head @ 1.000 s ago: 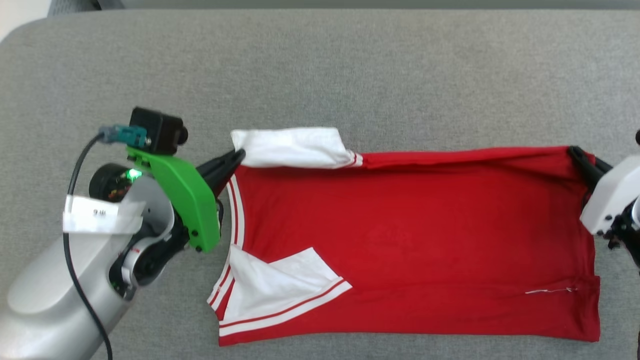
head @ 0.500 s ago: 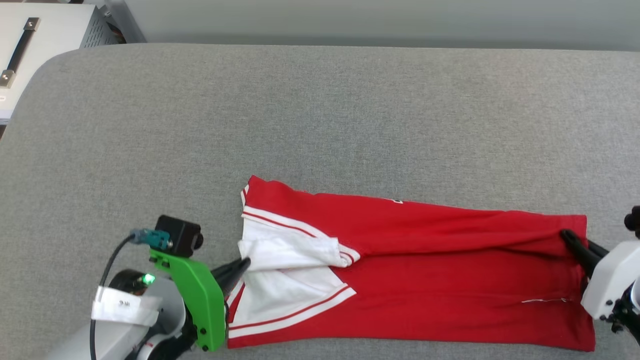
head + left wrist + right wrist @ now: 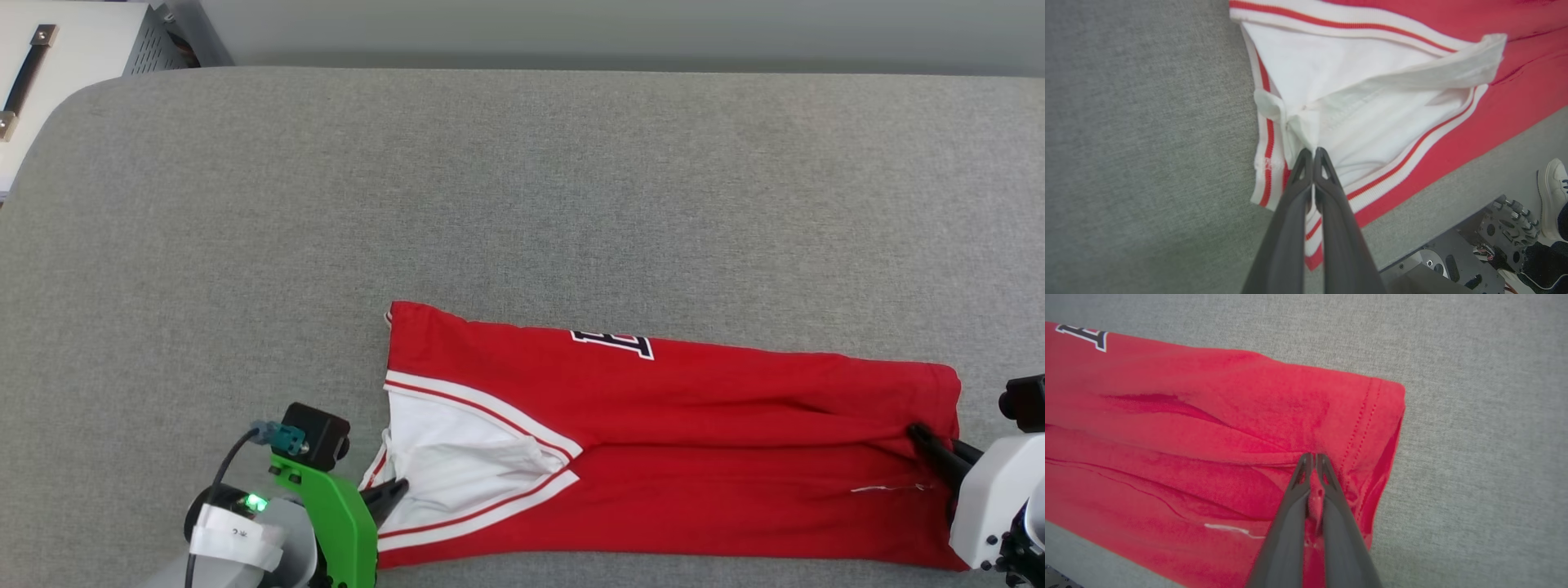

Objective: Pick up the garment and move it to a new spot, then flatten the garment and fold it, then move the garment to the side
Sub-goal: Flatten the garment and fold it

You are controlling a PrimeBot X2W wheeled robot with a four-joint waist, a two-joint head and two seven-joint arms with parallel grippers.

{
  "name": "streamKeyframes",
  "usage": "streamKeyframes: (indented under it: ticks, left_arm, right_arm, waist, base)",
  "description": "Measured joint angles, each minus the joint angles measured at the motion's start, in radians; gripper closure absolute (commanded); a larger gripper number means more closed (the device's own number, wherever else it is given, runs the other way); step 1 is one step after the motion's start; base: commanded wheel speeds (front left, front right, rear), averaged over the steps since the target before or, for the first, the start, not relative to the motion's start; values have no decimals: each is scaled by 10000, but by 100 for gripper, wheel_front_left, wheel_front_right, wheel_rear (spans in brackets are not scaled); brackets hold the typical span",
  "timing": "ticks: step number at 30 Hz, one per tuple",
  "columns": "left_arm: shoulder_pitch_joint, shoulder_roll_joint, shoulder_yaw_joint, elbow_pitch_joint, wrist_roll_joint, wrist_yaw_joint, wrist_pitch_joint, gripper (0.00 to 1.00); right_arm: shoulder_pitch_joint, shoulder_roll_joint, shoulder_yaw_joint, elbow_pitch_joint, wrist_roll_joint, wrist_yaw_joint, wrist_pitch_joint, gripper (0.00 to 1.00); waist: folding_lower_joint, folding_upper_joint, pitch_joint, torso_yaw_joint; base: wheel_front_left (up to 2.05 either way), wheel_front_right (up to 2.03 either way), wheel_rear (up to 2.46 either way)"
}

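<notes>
**Head view**
- Garment [image 3: 694,457]: red, lying lengthwise on the near part of the grey surface [image 3: 522,204], its far long edge doubled over toward the near edge. Neck end at the left, hem end at the right.
- Print [image 3: 612,343]: a black, white-outlined fragment on the folded-over far layer.
- Sleeve [image 3: 465,465]: white with red-white striped trim, at the left end, partly bunched.
- Left gripper [image 3: 396,490]: at the lower left below a green bracket [image 3: 339,523], tips at the edge of the white sleeve cloth.
- Right gripper [image 3: 918,433]: at the lower right, tips on the red cloth near the hem corner.
- Cabinet [image 3: 49,65]: pale, with a dark handle, beyond the surface's far left corner.

**Left wrist view**
- Left gripper [image 3: 1313,152]: jaws pressed together, pinching a puckered fold of white sleeve cloth beside the striped neck trim.
- The garment's red body [image 3: 1515,81] runs off to the upper right.
- Shoe [image 3: 1551,196]: white, on the floor at the right edge, past the edge of the surface.

**Right wrist view**
- Right gripper [image 3: 1311,456]: jaws closed, nipping a ridge of red cloth just inside the stitched hem [image 3: 1363,424], creases running out from the pinch.
- Thread [image 3: 1229,528]: short, white, on the red cloth left of the fingers.
</notes>
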Motion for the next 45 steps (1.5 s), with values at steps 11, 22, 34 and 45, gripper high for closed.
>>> streamKeyframes:
  ticks: [11,22,34,45]
  left_arm:
    - [-40,-474,-261,846,458,-234,-479,0]
    - [291,-518,621,545,385,165,-2362,0]
    - [724,-1446,2522,54,1992,1003,-4918,0]
    - [1848,-3060,5196,-293,5177,-140,-4928,0]
  right_arm:
    - [30,-174,328,280,40,0,92,0]
    - [602,104,-602,-750,606,0,1243,0]
    - [1139,2213,-3396,-1459,-717,0,3739,0]
    - [611,3664,-5509,-1145,-1998,0,4497,0]
  waist:
    - [0,0,-154,-8]
    - [0,0,-960,-30]
    - [0,0,-962,201]
    - [0,0,-437,527]
  base:
    - [0,0,0]
    - [0,0,0]
    - [0,0,0]
    - [0,0,0]
